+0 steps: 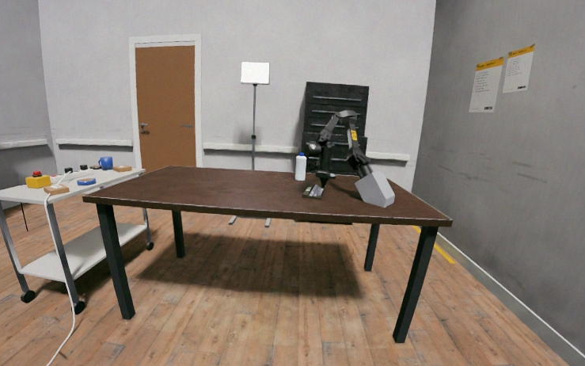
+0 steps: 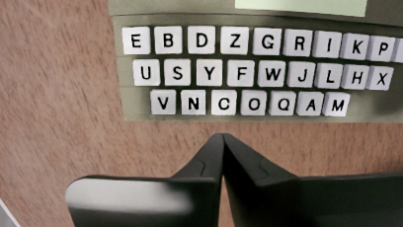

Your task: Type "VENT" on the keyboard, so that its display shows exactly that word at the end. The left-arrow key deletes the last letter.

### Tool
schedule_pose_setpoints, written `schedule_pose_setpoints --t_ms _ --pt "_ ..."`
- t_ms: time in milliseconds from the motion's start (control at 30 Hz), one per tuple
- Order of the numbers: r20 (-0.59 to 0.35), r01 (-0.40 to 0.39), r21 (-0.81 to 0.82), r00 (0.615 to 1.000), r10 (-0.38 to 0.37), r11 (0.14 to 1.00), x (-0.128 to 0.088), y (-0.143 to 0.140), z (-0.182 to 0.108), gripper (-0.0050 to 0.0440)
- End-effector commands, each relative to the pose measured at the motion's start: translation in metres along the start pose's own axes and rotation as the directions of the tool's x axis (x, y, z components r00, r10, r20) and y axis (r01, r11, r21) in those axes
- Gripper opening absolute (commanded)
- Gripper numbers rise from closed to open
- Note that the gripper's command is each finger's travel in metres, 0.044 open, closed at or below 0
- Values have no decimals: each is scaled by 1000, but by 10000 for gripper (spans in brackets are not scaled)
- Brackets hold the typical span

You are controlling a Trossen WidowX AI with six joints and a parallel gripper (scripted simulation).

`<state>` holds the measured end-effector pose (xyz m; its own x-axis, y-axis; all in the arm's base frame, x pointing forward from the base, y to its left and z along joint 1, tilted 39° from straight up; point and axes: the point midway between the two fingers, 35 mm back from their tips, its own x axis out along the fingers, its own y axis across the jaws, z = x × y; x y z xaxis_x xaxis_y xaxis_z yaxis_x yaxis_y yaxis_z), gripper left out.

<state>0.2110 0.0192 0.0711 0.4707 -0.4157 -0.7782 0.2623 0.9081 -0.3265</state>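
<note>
Grey walls and a brown door point(image 1: 165, 104) are seen behind a dark brown counter point(image 1: 222, 191) on a plank floor. Toward the far right part of the counter a small keyboard point(image 1: 313, 191) is laid flat, with the arm point(image 1: 337, 136) bent over it. A white bottle point(image 1: 300, 166) is stood just to the left of the arm, and a grey block point(image 1: 374, 188) is tilted at the arm's base to the right of the keyboard; neither is touching the keyboard. A white cart point(image 1: 58, 188) with small items is placed beside the counter's left end, well apart from the keyboard. In the wrist view the keyboard point(image 2: 129, 106) is laid with its long axis across the picture, its three rows of white keys read upright, and the edge of a pale green display point(image 2: 300, 6) is seen above the top row. The hand point(image 2: 223, 135) is closed on nothing, its fingertips pressed together just below the bottom row, beneath the C key point(image 2: 223, 103).
</note>
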Motion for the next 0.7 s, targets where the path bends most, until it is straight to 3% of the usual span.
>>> schedule_pose_setpoints --t_ms 0,267,433,533,667 --pt "17 -6 14 1000 6 1000 -4 3 7 -50" --pt "15 -6 13 1000 6 1000 -9 35 17 -50" --pt "16 -7 14 1000 7 1000 -8 36 18 -50" --pt "-1 -2 2 1000 2 1000 7 34 12 -50" --pt "0 -2 2 1000 2 1000 11 34 12 -50"
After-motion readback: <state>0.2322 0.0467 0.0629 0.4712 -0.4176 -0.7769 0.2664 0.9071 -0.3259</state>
